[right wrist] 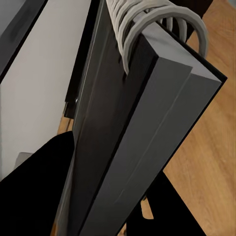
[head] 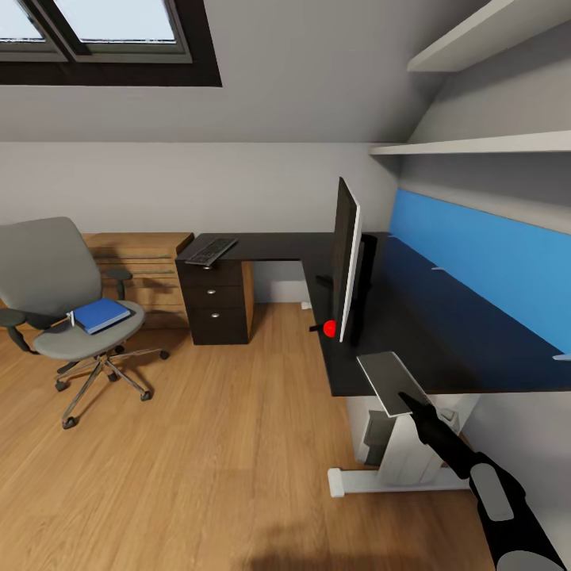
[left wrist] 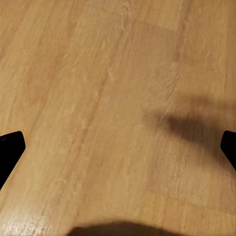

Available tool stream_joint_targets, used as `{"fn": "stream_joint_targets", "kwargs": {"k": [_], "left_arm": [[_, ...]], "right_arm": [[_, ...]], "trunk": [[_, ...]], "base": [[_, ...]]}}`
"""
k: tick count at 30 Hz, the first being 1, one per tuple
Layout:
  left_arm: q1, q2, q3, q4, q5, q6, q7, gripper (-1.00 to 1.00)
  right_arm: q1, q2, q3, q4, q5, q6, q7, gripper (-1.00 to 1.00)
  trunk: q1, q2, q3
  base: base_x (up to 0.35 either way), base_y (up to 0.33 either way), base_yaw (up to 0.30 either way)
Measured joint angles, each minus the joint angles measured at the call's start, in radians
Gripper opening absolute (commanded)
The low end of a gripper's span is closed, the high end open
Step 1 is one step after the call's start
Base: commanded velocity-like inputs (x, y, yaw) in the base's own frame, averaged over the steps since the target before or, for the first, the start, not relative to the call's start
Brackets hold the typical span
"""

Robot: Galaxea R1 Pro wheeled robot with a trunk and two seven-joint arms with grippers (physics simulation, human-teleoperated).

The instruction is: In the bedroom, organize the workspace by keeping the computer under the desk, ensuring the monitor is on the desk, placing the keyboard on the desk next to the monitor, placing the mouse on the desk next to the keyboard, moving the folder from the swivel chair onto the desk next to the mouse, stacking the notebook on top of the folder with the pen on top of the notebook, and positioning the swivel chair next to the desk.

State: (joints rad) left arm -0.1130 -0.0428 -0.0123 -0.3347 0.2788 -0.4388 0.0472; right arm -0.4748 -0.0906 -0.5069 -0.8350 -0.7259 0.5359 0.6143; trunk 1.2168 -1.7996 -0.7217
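Observation:
My right gripper [head: 403, 396] is shut on the grey spiral-bound notebook [head: 385, 379], holding it just over the near edge of the black desk [head: 444, 333]. Up close, the notebook [right wrist: 147, 113] sits between the dark fingers [right wrist: 39, 191]. The monitor [head: 346, 258] stands edge-on on the desk. At the far end, the keyboard [head: 211, 251] lies above the drawers. The blue folder [head: 101, 315] rests on the swivel chair [head: 55, 285], with a thin pale stick, apparently the pen [head: 70, 319], at its corner. My left gripper [left wrist: 118, 147] hangs open over bare floor. I cannot make out the mouse or the computer.
A light-wood dresser [head: 143, 270] stands behind the chair, and a dark drawer unit [head: 212, 305] holds up the desk's far end. White desk legs [head: 396, 476] sit below the notebook. Wall shelves [head: 476, 147] hang over the blue back panel [head: 484, 254]. Wood floor [head: 222, 444] spreads between chair and desk.

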Motion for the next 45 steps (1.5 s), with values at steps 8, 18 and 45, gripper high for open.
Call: {"fn": "stream_joint_targets", "kwargs": {"k": [8, 18, 45], "left_arm": [[0.000, 0.000, 0.000, 0.000, 0.000, 0.000, 0.000, 1.00], [0.000, 0.000, 0.000, 0.000, 0.000, 0.000, 0.000, 1.00], [0.000, 0.000, -0.001, 0.001, -0.001, 0.002, -0.001, 1.00]], "right_arm": [[0.000, 0.000, 0.000, 0.000, 0.000, -0.002, -0.001, -1.00], [0.000, -0.002, 0.000, 0.000, 0.003, -0.003, -0.002, -1.00], [0.000, -0.002, 0.003, -0.004, 0.007, -0.003, -0.008, -1.00]], "trunk": [[0.000, 0.000, 0.000], [-0.023, 0.042, 0.019], [-0.088, 0.161, 0.072]], "base": [[0.000, 0.000, 0.000], [0.000, 0.000, 0.000], [0.000, 0.000, 0.000]]}}
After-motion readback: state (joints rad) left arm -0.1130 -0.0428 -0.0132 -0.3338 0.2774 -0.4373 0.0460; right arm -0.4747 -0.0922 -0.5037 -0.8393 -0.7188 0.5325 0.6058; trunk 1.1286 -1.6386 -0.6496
